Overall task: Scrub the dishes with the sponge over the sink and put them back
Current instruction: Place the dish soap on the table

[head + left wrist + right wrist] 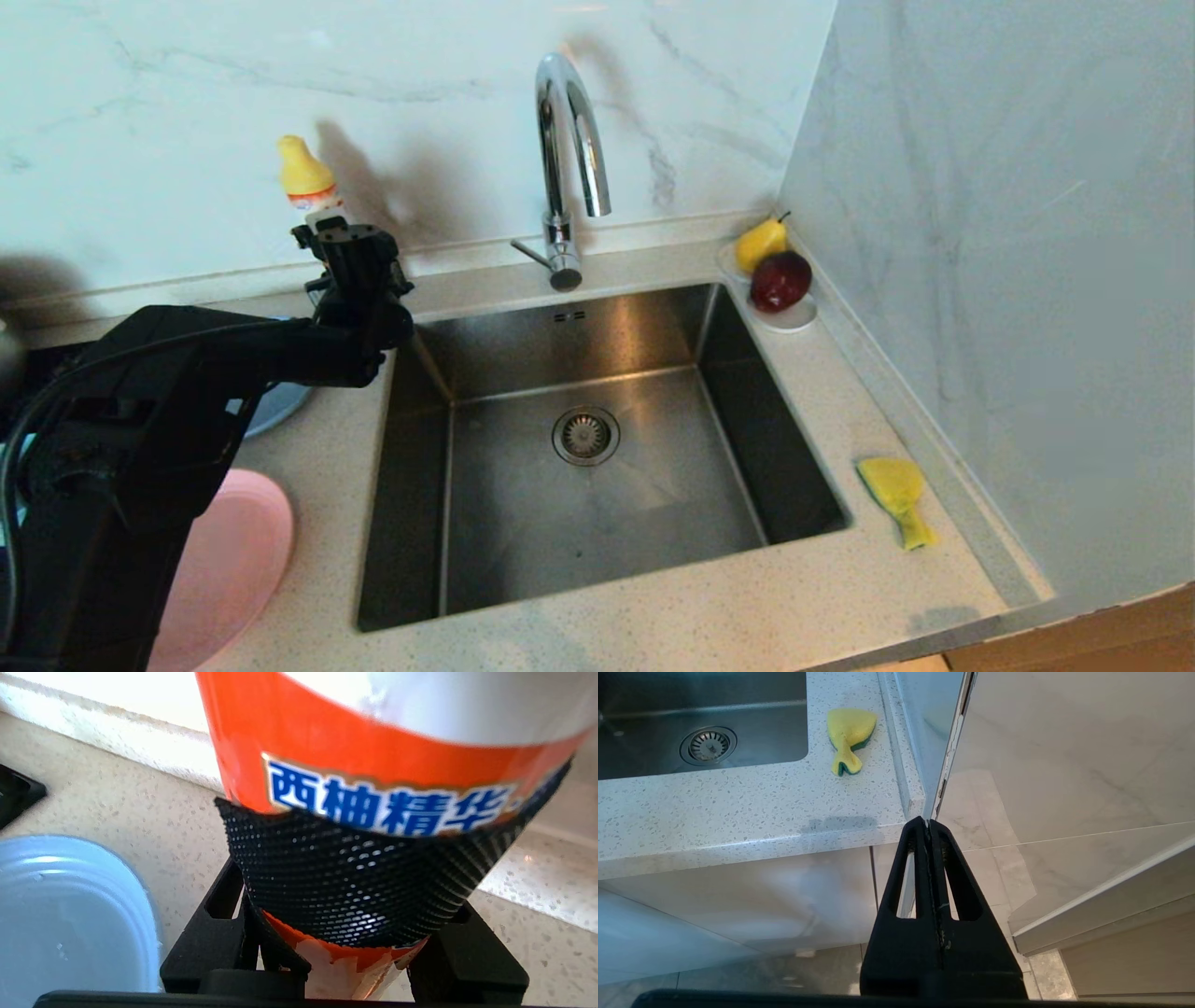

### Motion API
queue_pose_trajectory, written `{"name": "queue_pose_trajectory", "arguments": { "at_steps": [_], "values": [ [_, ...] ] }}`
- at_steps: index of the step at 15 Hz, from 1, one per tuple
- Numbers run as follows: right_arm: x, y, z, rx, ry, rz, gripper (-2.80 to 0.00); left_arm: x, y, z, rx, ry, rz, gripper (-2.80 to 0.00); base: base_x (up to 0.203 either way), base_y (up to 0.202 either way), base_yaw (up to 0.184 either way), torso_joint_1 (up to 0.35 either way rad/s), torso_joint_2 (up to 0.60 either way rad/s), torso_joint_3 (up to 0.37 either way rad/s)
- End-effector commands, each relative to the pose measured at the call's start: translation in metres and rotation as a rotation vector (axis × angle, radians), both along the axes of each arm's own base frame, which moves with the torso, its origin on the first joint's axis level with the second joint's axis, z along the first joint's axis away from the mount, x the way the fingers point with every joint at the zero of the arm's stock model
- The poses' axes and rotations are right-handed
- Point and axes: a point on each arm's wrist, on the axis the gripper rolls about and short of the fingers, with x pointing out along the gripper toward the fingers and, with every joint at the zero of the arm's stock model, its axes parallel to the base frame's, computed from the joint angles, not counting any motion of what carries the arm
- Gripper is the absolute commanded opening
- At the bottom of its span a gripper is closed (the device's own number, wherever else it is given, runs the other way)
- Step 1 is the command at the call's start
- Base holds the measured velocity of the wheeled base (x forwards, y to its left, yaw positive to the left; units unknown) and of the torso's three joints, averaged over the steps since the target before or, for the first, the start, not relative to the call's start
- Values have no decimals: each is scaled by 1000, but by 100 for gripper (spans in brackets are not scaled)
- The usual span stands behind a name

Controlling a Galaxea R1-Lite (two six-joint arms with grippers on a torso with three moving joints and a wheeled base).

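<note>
My left gripper (350, 247) is at the back left of the counter, shut on a detergent bottle (303, 173) with a yellow cap. Up close, the bottle's orange label (373, 742) and black mesh band fill the space between the black fingers (219, 933). Under the left arm lie the blue plate (275, 406) (60, 914) and, nearer the front, the pink plate (238, 560). The bent yellow-green sponge (896, 490) (850, 730) lies on the counter right of the sink (560, 327). The right gripper (928, 826) hangs shut and empty higher than the counter, just past its front right corner.
A chrome arched tap (569, 140) rises behind the basin, whose drain (585, 435) sits at its centre. A yellow pear (758, 243) and a red apple (780, 280) rest on a white saucer (794, 320) in the back right corner. Marble walls close the back and right.
</note>
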Motion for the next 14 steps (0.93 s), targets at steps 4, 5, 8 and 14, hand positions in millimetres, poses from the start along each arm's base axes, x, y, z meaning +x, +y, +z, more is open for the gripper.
{"name": "queue_pose_trajectory", "arguments": {
  "at_steps": [4, 5, 8, 14],
  "values": [
    [0, 0, 0, 0, 0, 1, -280, 2, -1, -8, 5, 14, 1, -280, 0, 0, 0, 0, 0, 0],
    [0, 0, 0, 0, 1, 1, -280, 2, -2, -8, 4, 13, 0, -280, 0, 0, 0, 0, 0, 0],
    [0, 0, 0, 0, 0, 1, -280, 2, -1, -6, 6, -12, 2, -280, 0, 0, 0, 0, 0, 0],
    [0, 0, 0, 0, 1, 1, -280, 4, 0, -9, -6, -77, 7, -280, 0, 0, 0, 0, 0, 0]
  ]
}}
